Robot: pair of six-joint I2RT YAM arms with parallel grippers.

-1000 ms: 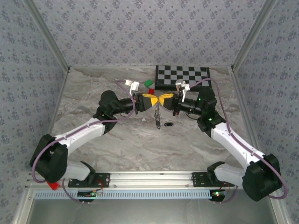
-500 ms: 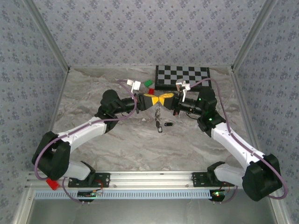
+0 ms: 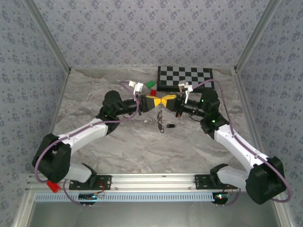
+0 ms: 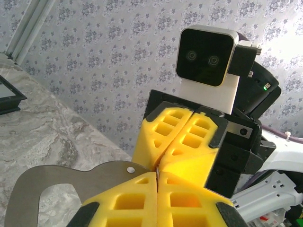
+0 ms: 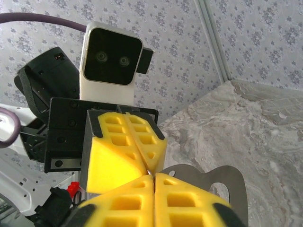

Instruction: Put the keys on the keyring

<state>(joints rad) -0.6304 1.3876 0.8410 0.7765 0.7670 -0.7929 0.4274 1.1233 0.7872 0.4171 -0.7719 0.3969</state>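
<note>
I have both arms raised over the middle of the table (image 3: 118,146), with the left gripper (image 3: 156,102) and the right gripper (image 3: 164,101) meeting tip to tip. Each has its yellow pads pressed together with no gap I can see. Right where the tips meet, my right wrist camera shows a thin silvery sliver, which I take to be the keyring (image 5: 148,171) nipped there. From above, a short dark string of keys (image 3: 160,122) dangles straight down from that spot, clear of the marble. One more loose key (image 3: 171,126) lies flat on the table just to the right of them. I expect all of this to be very light. The ring should be stiff, springy wire, slick enough to twist or squirt out of the pads. I would hold it across the wire, away from its split. I would take the loose key by its black plastic head, leaving the hole and blade free.
</note>
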